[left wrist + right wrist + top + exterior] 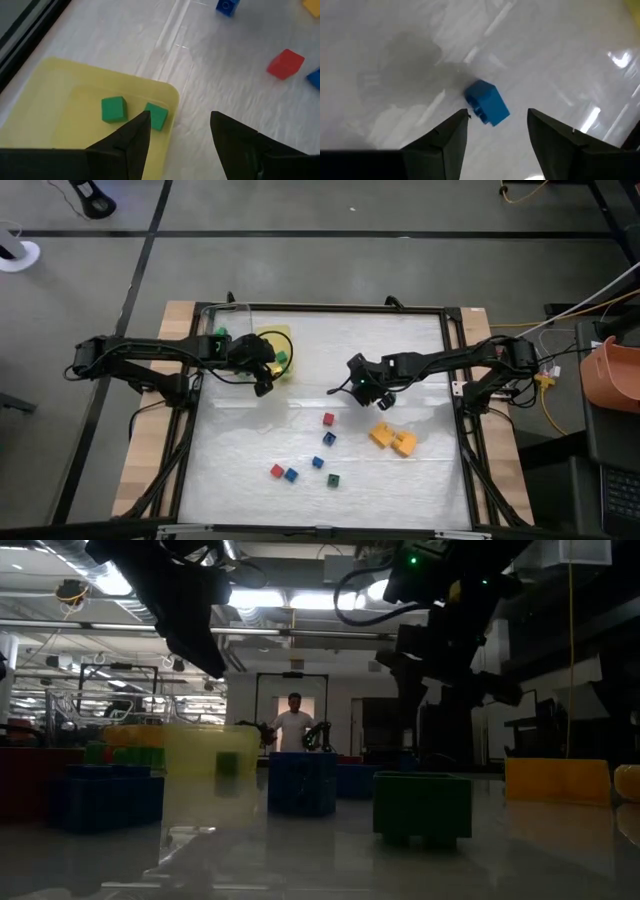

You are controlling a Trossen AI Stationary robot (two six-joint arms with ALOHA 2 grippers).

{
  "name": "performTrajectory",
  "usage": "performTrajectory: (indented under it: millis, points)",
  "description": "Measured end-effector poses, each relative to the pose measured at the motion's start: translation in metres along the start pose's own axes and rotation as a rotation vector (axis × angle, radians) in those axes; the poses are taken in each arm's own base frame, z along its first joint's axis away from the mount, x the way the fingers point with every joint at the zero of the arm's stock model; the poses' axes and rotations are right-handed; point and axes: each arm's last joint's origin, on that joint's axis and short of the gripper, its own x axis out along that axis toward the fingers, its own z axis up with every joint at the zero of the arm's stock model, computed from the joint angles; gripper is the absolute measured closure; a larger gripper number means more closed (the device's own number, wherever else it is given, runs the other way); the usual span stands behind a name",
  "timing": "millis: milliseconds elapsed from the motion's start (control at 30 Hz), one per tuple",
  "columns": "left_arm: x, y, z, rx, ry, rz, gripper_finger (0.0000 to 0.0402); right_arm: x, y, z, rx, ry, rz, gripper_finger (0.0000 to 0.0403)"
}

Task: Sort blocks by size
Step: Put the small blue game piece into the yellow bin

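Note:
My left gripper (263,383) is open and empty over the near right corner of the flat yellow tray (272,340). In the left wrist view its fingertips (177,125) straddle the tray's rim, and two green cubes (113,109) (157,116) lie in the tray. My right gripper (358,392) is open above the table's middle. A small blue block (487,102) lies on the table beyond its fingertips (497,117), apart from them. Loose red (328,419), blue (329,438) and green (333,479) cubes and two orange bricks (392,439) lie on the near half.
A clear plastic container (225,325) with a green block (220,332) stands at the far left, beside the yellow tray. A raised dark frame (455,360) borders the white work surface. A person (294,725) stands far back in the room.

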Motion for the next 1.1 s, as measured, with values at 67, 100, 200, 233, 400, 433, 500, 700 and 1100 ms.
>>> performTrajectory:
  millis: [67, 100, 200, 233, 400, 433, 500, 700, 1100]
  points:
    - [0.0, 0.0, 0.0, -0.012, 0.0, 0.0, 0.0208, 0.003, 0.0, 0.001, -0.045, 0.005, 0.006, 0.0198]
    - [0.0, 0.0, 0.0, -0.017, 0.0, 0.0, 0.0208, 0.005, 0.001, 0.0, -0.057, 0.012, 0.014, 0.0198]
    - [0.0, 0.0, 0.0, -0.02, 0.0, 0.0, 0.0208, 0.015, 0.001, 0.002, -0.094, 0.014, 0.013, 0.0198]
    - [0.0, 0.0, 0.0, -0.02, 0.0, 0.0, 0.0208, 0.019, 0.002, 0.002, -0.118, 0.025, 0.019, 0.0198]
    - [0.0, -0.001, 0.0, -0.026, 0.0, -0.002, 0.0208, 0.035, 0.002, 0.003, -0.142, 0.088, -0.016, 0.0198]
    - [0.0, -0.001, 0.0, -0.028, 0.001, -0.003, 0.0208, 0.039, 0.002, 0.004, -0.153, 0.098, -0.008, 0.0198]
    - [0.0, -0.001, 0.0, -0.03, 0.001, -0.004, 0.0208, 0.044, 0.004, 0.003, -0.174, 0.109, 0.014, 0.0198]
    - [0.0, -0.002, -0.001, -0.028, 0.001, -0.006, 0.0208, 0.056, 0.007, 0.003, -0.184, 0.155, 0.024, 0.0205]
    - [-0.005, -0.014, -0.003, -0.035, -0.008, -0.048, 0.0208, 0.047, -0.01, 0.015, -0.013, 0.123, 0.0, 0.0313]
